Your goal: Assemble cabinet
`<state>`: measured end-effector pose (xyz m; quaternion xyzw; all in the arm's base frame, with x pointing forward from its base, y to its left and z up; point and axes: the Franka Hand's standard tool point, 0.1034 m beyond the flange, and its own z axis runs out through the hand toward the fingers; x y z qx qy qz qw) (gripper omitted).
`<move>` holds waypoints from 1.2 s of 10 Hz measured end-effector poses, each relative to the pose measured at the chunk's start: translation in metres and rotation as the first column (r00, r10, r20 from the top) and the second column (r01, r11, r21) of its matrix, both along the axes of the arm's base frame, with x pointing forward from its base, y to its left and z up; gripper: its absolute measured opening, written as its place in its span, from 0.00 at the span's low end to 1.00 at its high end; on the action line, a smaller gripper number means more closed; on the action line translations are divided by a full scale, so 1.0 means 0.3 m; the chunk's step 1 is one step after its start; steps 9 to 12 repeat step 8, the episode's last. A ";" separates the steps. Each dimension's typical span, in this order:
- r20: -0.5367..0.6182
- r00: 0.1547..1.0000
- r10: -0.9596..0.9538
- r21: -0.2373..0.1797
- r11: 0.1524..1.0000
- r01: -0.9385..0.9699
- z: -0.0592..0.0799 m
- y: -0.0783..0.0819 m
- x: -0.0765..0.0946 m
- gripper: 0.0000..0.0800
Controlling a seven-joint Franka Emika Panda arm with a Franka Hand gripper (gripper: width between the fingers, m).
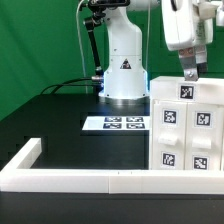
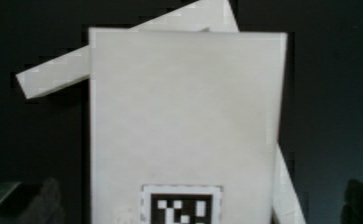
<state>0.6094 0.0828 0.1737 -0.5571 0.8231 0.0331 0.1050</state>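
Well, biggest of all is the black table (image 1: 50,125), filling the middle and left of the exterior frame in front of a green backdrop. Next comes the arm's white base (image 1: 124,62) at upper centre, then the cabinet (image 1: 187,125) at the right edge of that frame: a cluster of white tagged panels and blocks standing together, its lower end right against the long white rim bar (image 1: 75,180) that runs along the bottom of the frame and turns up at lower left. My guess is the bar is there as a stop, so parts can be squared up against it. Smaller again is the marker board (image 1: 116,123), flat on the table at centre, just in front of the base and close beside the cabinet. Smallest are the fingers (image 1: 190,71), hanging at upper right directly over the cabinet's top edge, probably lined up to grip or press a panel; whether they touch it I can't make out. In the wrist frame a tall white panel (image 2: 187,115) fills the centre, with a tag low on its face and another white piece slanting behind it. Dark finger tips (image 2: 32,200) sit in the bottom corners either side of it, so the fingers look spread, pinching nothing.
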 end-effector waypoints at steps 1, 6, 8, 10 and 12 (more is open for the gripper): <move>0.017 1.000 0.004 0.007 1.000 -0.004 0.036 0.012 0.013 1.00; 0.029 0.999 0.024 0.005 1.000 -0.024 0.048 0.026 0.025 1.00; 0.030 0.999 0.033 0.004 0.999 -0.033 0.047 0.028 0.024 1.00; 0.030 0.999 0.033 0.004 0.999 -0.033 0.047 0.028 0.024 1.00; 0.030 0.999 0.033 0.004 0.999 -0.033 0.047 0.028 0.024 1.00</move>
